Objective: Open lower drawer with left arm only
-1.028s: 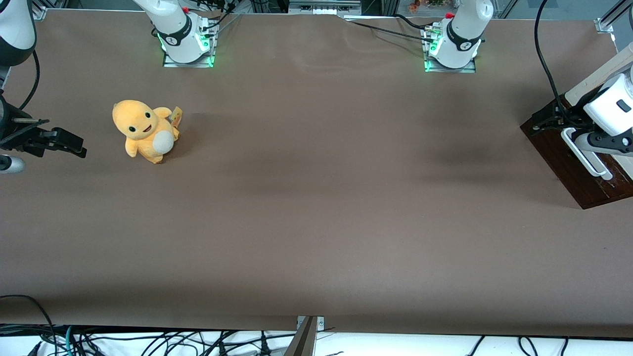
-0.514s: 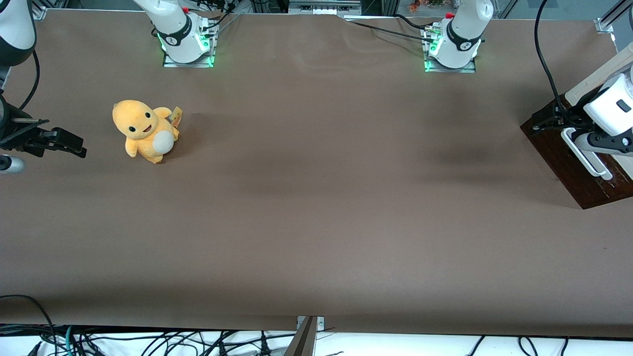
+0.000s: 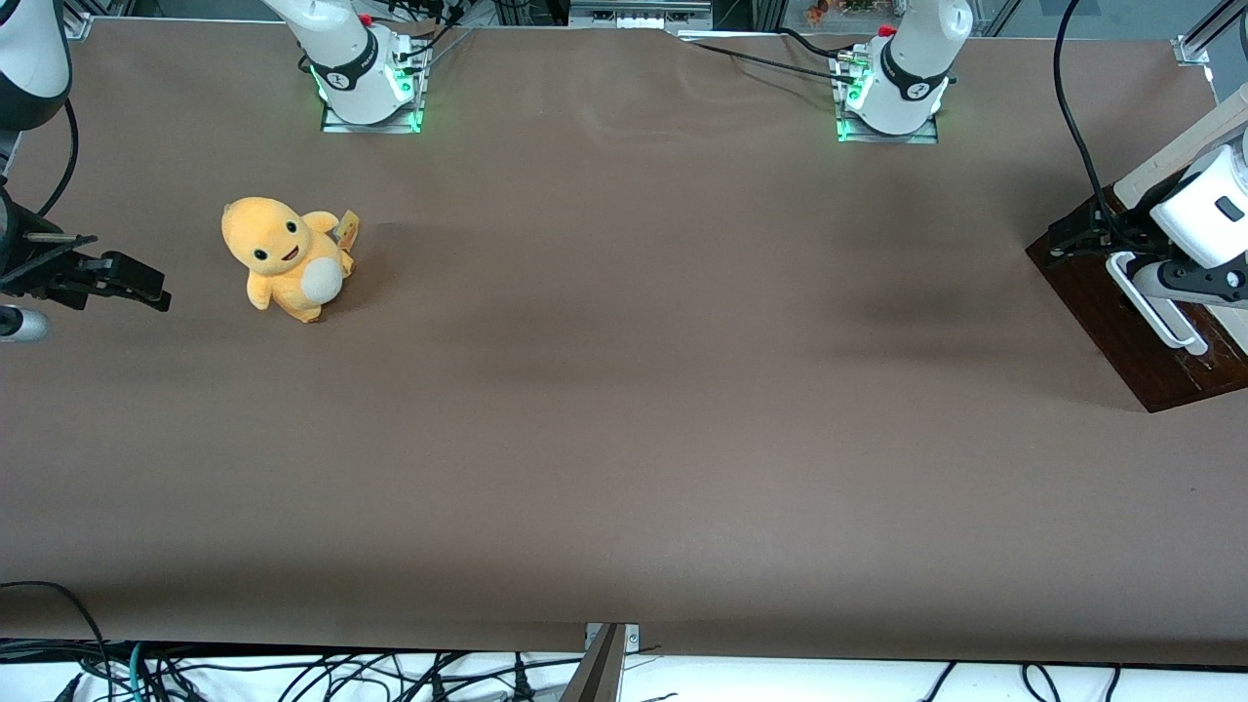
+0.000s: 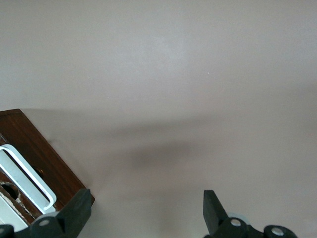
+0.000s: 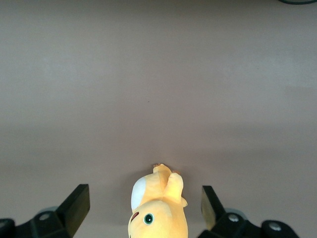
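Stands at the working arm's end of the table (image 3: 624,409), at its edge: lower drawer (image 3: 1111,307), dark brown front turned slantwise toward the middle of the table. Carries a long white bar handle (image 3: 1155,314) along that front; shows again from the wrist as a brown corner (image 4: 34,146) with the handle (image 4: 27,176) across it. Cannot tell from either view how far the drawer is out, nor anything of its inside, which is hidden. Rises above the front: a cream panel (image 3: 1175,146) of the cabinet, cut off by the picture's edge.

Reaches over the drawer front: left arm (image 3: 1204,205), glossy white, with a black cable (image 3: 1072,107) looping up from it. Hangs at the end of the front farther from the front camera: gripper (image 3: 1072,237), black, high above the table. Fingers (image 4: 74,213) spread wide apart, released, gripping nothing, only bare table showing in the gap (image 4: 147,194); one of them just beside the drawer's corner, contact not clear.

Spreads wide and flat under a matte brown covering, slightly rippled near the arm bases (image 3: 887,97), which glow green at the foot. Sits well apart from the drawer, toward the parked arm's end: an orange-yellow plush toy (image 3: 288,258), pale belly, upright, face toward the front camera; seen from above in the right wrist view (image 5: 158,210). Trails below the table's near edge: a tangle of dark cables (image 3: 292,673) on a white floor.
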Controlling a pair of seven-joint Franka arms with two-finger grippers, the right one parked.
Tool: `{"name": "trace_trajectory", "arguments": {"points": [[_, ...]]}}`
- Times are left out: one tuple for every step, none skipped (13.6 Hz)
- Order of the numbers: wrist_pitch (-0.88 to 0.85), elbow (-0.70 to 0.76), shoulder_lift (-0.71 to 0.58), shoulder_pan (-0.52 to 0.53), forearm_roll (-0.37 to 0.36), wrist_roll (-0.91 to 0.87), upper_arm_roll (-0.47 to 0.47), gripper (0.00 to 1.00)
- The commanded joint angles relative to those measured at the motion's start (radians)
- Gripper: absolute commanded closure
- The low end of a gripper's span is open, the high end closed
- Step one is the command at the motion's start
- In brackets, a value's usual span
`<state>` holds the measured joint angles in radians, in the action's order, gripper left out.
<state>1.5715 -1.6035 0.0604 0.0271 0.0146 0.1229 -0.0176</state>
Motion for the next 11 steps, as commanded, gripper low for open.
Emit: {"name": "trace_trajectory", "arguments": {"points": [[-0.001,-0.007,-0.007,0.004,-0.031,-0.006,-0.007,0.00],[-0.005,-0.007,-0.007,0.004,-0.031,-0.006,-0.007,0.00],[-0.007,-0.007,-0.007,0.004,-0.030,-0.006,-0.007,0.00],[-0.007,-0.007,-0.007,0.004,-0.031,-0.006,-0.007,0.00],[-0.008,-0.007,-0.005,0.004,-0.031,-0.006,-0.007,0.00],[-0.011,-0.007,-0.005,0.004,-0.031,-0.008,-0.007,0.00],[-0.011,-0.007,-0.005,0.004,-0.031,-0.008,-0.007,0.00],[-0.013,-0.007,-0.004,0.004,-0.031,-0.008,-0.007,0.00],[-0.014,-0.007,0.001,0.004,-0.031,-0.009,-0.007,0.00],[-0.019,-0.006,0.007,0.002,-0.031,-0.011,-0.008,0.00],[-0.019,-0.007,0.012,0.002,-0.031,-0.029,-0.012,0.00]]}}
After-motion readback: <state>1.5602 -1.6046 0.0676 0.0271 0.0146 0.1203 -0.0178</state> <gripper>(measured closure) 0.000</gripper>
